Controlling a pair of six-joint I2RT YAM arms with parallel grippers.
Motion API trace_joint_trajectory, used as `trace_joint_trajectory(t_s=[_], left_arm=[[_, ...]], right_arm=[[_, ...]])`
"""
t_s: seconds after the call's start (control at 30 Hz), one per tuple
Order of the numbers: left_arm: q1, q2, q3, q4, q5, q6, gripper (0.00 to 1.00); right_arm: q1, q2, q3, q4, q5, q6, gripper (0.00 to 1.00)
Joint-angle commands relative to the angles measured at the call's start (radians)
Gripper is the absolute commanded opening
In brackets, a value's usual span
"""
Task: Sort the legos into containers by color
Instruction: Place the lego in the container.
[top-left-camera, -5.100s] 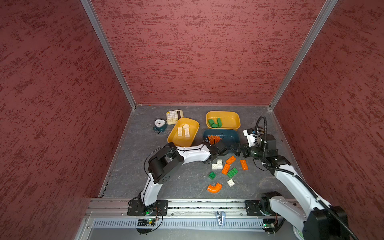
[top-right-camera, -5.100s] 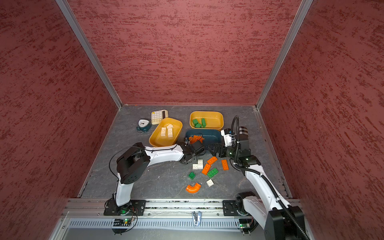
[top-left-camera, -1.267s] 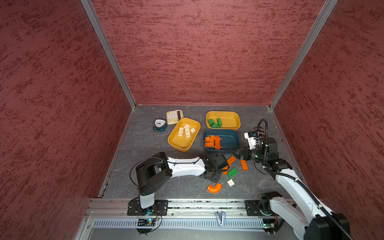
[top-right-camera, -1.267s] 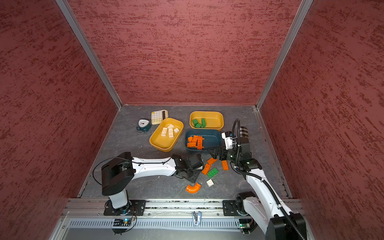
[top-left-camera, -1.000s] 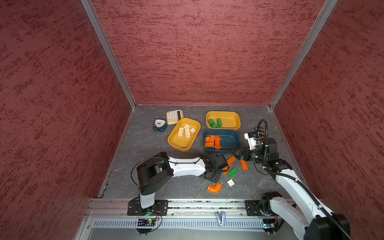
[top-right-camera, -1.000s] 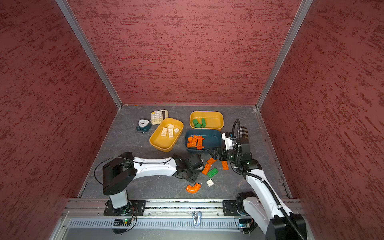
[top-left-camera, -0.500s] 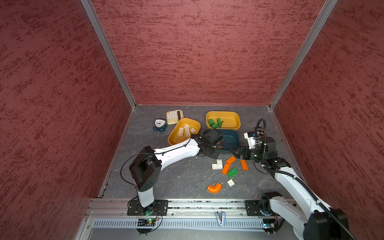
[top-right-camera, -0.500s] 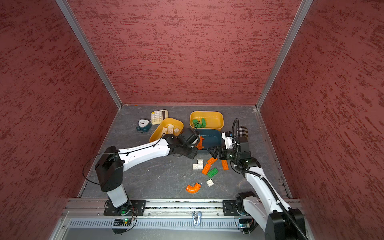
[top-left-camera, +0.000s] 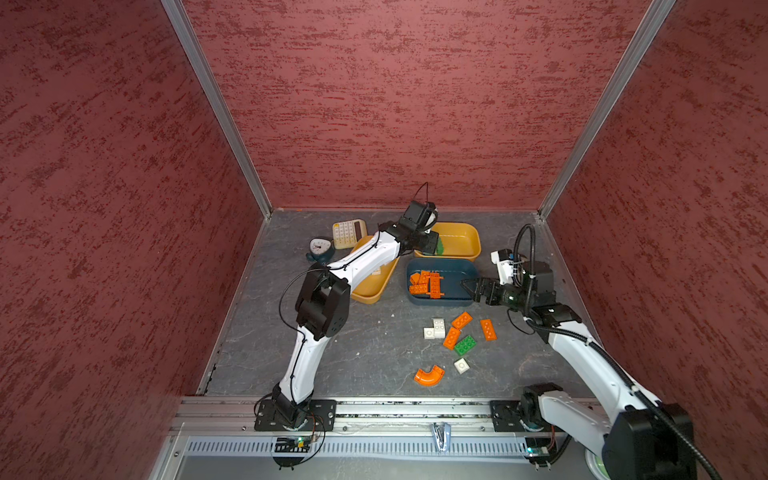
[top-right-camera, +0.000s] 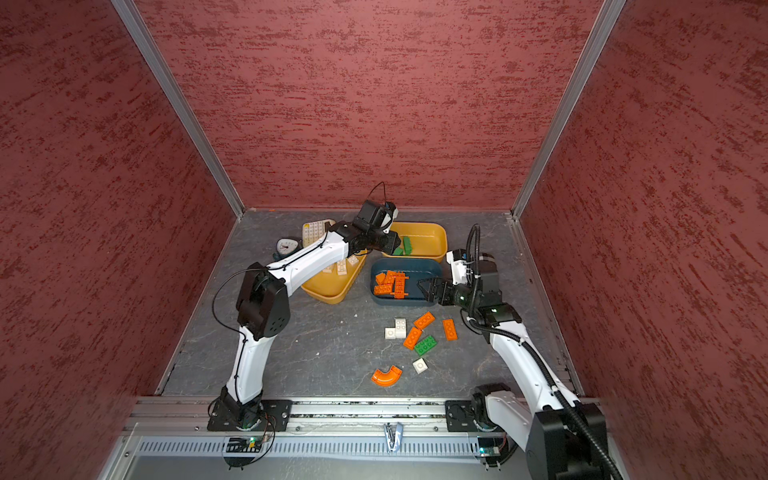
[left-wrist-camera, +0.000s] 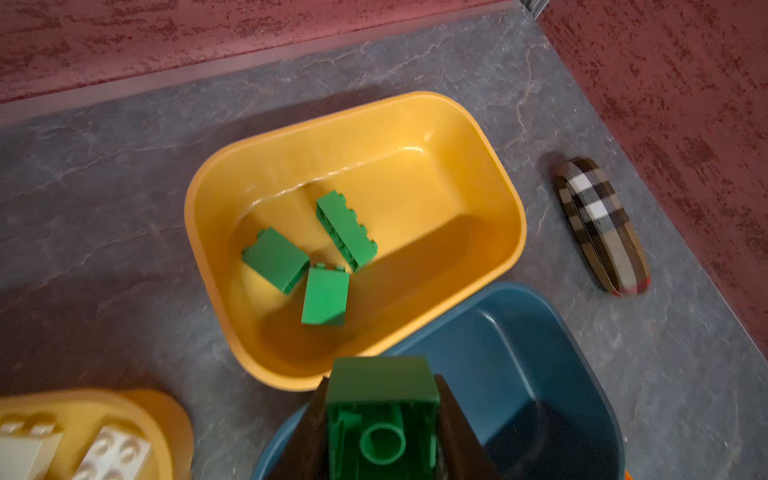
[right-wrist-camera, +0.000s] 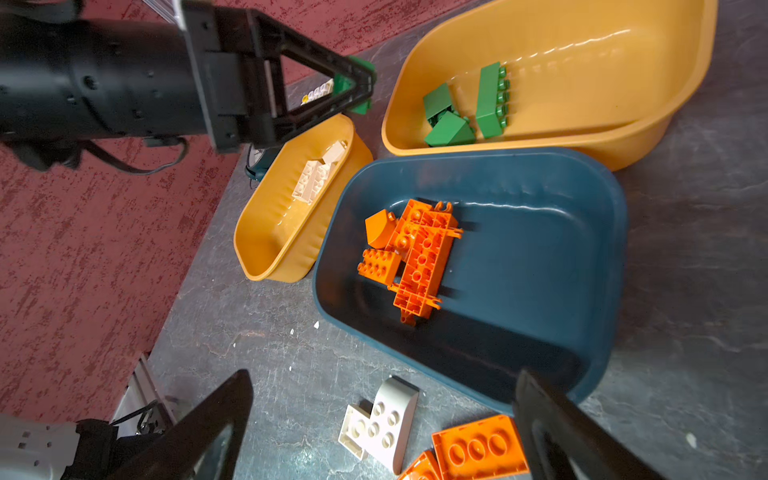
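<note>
My left gripper (left-wrist-camera: 382, 415) is shut on a green lego (left-wrist-camera: 382, 395) and hangs over the near rim of the far mustard container (left-wrist-camera: 195, 208), which holds three green legos (left-wrist-camera: 324, 295). In a top view this gripper (top-left-camera: 430, 243) sits at that container's left end. The teal container (top-left-camera: 457, 278) holds several orange legos (top-left-camera: 426, 283). The other mustard container (right-wrist-camera: 274, 232) holds white legos (right-wrist-camera: 316, 178). My right gripper (top-left-camera: 465, 286) stands open and empty at the teal container's near right rim. Loose legos lie on the floor: a white pair (top-left-camera: 434, 328), orange ones (top-left-camera: 461, 320), a green one (top-left-camera: 465, 345) and an orange elbow (top-left-camera: 429, 376).
A cream calculator (top-left-camera: 349, 233) and a small teal clock (top-left-camera: 320, 248) sit at the back left. A plaid case (left-wrist-camera: 602, 224) lies beside the far container by the right wall. Red walls close in three sides, and a metal rail (top-left-camera: 395, 409) runs along the front.
My left arm has lifted a green lego from the loose pile and swung back to the far mustard container. The right arm has hardly moved and stays open.
</note>
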Motion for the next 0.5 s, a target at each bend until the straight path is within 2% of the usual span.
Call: trace_joint_trajectory(t_s=[0.0,0.2,0.3,0.4,0.47], left_arm=[[0.013,0.095,0.097,0.041,0.048,0.013,0.3],[0.034,0.266,0.292,0.006,0.059,0.011,0.3],[0.046,0.312,0.328,-0.001,0.07,-0.004,0.32],[0.048,0.314,0.342,-0.011,0.083,-0.003,0.44],[0.044,0.293,0.346,-0.033,0.098,0.015,0.57]], right_arm=[[-0.011,0.017,0.039,0.036,0.026,-0.025,0.99],[-0.021,0.042,0.05,0.043,0.023,-0.033,0.99],[-0.025,0.047,0.051,0.042,0.024,-0.039,0.99],[-0.029,0.056,0.059,0.032,0.023,-0.051,0.99],[-0.029,0.066,0.064,0.028,0.01,-0.058,0.99]])
